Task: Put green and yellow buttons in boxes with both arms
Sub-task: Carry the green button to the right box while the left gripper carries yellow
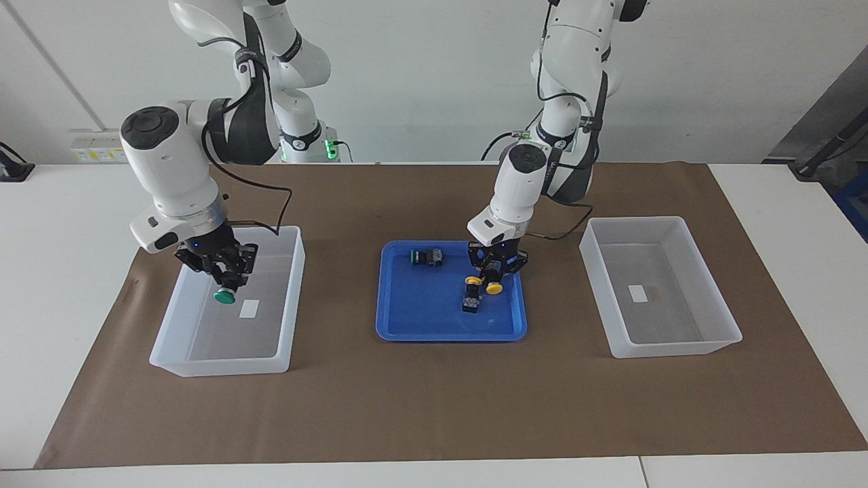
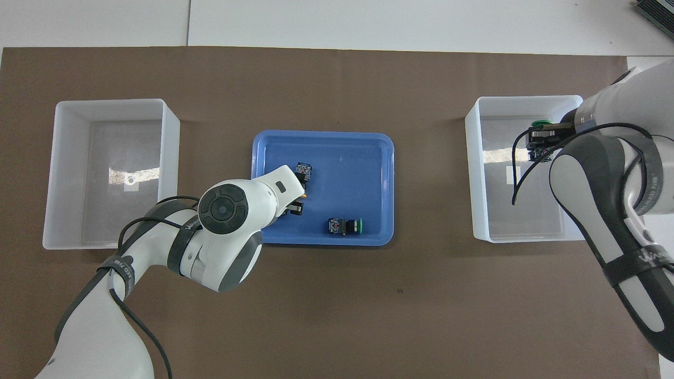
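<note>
My right gripper is shut on a green button, cap down, over the box at the right arm's end; it also shows in the overhead view with the green cap. My left gripper is low in the blue tray and shut on a yellow button. A second yellow button lies beside it in the tray. A second green button lies in the tray, nearer to the robots. The box at the left arm's end holds only its label.
Brown paper covers the table under the tray and both boxes. In the overhead view the left arm's wrist covers the tray's edge and most of its gripper. The lying green button shows there in the tray.
</note>
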Robot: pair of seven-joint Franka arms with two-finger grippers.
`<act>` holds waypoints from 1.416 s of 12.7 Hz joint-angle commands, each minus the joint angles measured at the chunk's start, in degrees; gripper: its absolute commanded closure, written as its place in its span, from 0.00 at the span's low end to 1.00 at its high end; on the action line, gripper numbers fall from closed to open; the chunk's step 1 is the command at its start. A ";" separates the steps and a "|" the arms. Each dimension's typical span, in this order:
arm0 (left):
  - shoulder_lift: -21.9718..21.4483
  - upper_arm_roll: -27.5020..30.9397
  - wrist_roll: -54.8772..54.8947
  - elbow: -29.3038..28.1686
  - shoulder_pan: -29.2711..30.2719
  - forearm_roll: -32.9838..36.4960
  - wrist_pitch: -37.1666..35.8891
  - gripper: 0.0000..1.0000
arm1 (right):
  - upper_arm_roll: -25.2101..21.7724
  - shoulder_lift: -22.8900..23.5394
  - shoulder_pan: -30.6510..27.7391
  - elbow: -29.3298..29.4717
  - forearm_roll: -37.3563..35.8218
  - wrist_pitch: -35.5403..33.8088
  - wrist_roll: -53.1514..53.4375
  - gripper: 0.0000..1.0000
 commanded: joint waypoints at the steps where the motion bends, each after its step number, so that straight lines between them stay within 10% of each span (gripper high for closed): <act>1: -5.19 1.26 -0.88 0.19 0.18 0.32 -4.26 1.00 | 0.93 0.53 -1.78 -6.72 1.06 7.66 -1.49 1.00; 5: -8.72 1.43 -0.70 6.15 5.63 0.32 -11.73 1.00 | 0.93 1.23 -3.10 -12.19 4.93 15.42 -1.49 0.94; 7: -8.81 1.35 -0.18 8.80 8.79 0.58 -13.86 1.00 | 0.85 1.23 -3.28 -12.19 4.93 15.51 -1.40 0.55; 8: -8.98 1.43 -0.09 8.89 10.37 0.75 -13.86 1.00 | 0.85 1.23 -3.36 -12.02 4.93 15.51 -0.88 0.13; 9: -9.25 1.43 -0.09 8.90 11.78 0.84 -13.86 1.00 | 0.85 1.15 -3.10 -11.67 4.93 15.42 -0.53 0.00; 18: -8.73 1.17 23.69 8.11 31.37 0.50 -11.50 1.00 | 1.64 -7.37 1.03 -1.50 3.79 -1.14 9.93 0.00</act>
